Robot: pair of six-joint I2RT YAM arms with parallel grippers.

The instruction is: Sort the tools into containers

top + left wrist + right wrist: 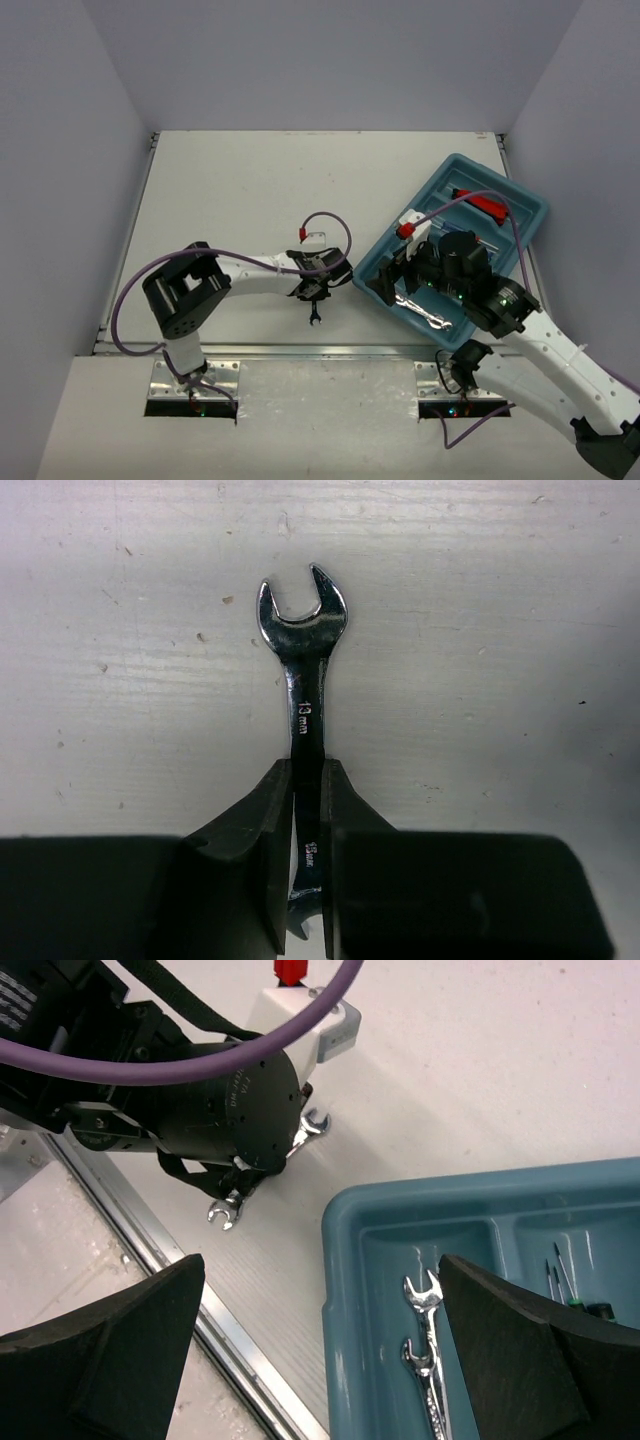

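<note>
Left wrist view: the left fingers (262, 825) are clenched on the shank of a small silver open-end wrench (302, 630), its open head pointing away from them over the white surface (480, 630).
Top external view: that wrench is at the near middle of the surface, left of the large teal-blue divided plastic tray (460, 162).
Right wrist view: the right fingers (110, 1350) are spread wide, grasping nothing, above the tray's near-left corner.
Tray contents: two silver wrenches (427, 1305) lie side by side in the nearest compartment, thin screwdrivers (560, 1280) lie in the next, and a red-handled tool (485, 205) lies at the far end.
</note>
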